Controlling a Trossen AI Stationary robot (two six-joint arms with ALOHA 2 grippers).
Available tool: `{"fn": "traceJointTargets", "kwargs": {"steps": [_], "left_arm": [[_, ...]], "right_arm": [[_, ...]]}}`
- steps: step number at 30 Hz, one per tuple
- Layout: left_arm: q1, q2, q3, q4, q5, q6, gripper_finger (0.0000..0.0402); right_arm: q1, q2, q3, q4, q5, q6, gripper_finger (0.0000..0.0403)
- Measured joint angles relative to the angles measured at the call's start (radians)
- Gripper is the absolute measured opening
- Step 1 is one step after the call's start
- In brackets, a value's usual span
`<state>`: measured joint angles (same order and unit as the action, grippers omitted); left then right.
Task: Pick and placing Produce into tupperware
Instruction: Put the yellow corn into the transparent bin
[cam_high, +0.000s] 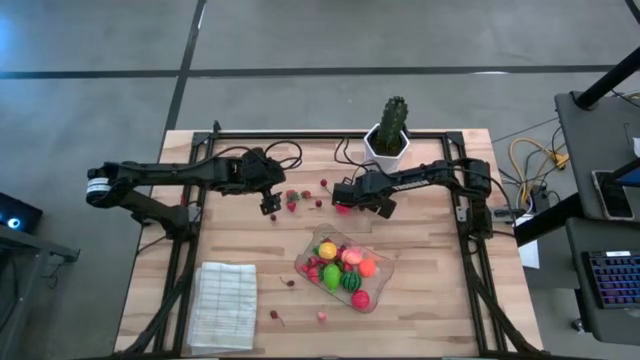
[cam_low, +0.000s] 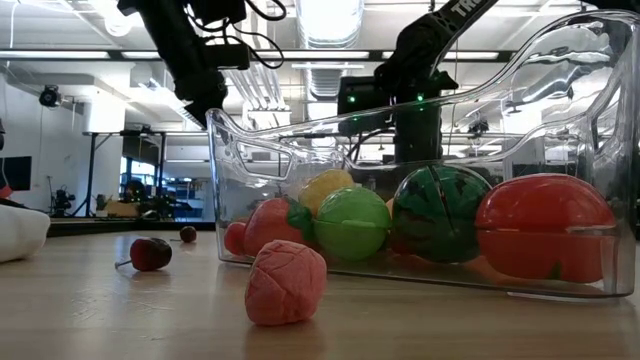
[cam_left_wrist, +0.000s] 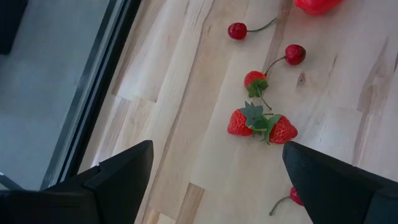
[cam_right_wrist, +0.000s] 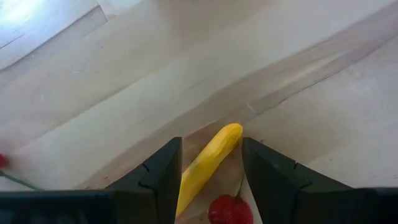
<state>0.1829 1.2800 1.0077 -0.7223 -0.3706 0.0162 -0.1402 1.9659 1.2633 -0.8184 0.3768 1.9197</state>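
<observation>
Left hand is hovering over the far-left part of the counter, fingers spread wide w/ nothing between them; in the left wrist view it's looking down on two strawberries lying touching each other, a smaller strawberry just beyond, plus stemmed cherries scattered near. Right hand is sitting low near the counter's far-middle, just in front of the cactus in its white pot; in the right wrist view its fingers are drawn close around a yellow banana-like piece, which is running lengthwise between them w/ its tip poking out ahead. Can't tell for sure if pads are actually pressing it or just flanking it. A red berry is lying right beside the yellow piece, near the fingers' base. The tupperware is resting on the counter near its middle, toward the front, w/ produce already inside: a red piece, striped green melon ball, light green piece, yellow piece behind & more red ones. Outside it, a pink textured piece is lying just in front of its wall in the low view, a dark cherry off to its side. A white ribbed cloth is lying at the front-left of the counter, well apart from the tupperware.
</observation>
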Motion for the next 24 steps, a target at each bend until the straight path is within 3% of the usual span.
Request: {"fn": "traceJointTargets", "kwargs": {"steps": [13, 24], "left_arm": [[0.0, 0.0, 0.0, 0.0, 0.0, 0.0, 0.0342], [0.0, 0.0, 0.0, 0.001, 0.0, -0.001, 0.0342]], "right_arm": [[0.0, 0.0, -0.022, 0.043, -0.015, -0.044, 0.0156], [0.0, 0.0, -0.021, 0.045, -0.018, -0.062, 0.0088]]}}
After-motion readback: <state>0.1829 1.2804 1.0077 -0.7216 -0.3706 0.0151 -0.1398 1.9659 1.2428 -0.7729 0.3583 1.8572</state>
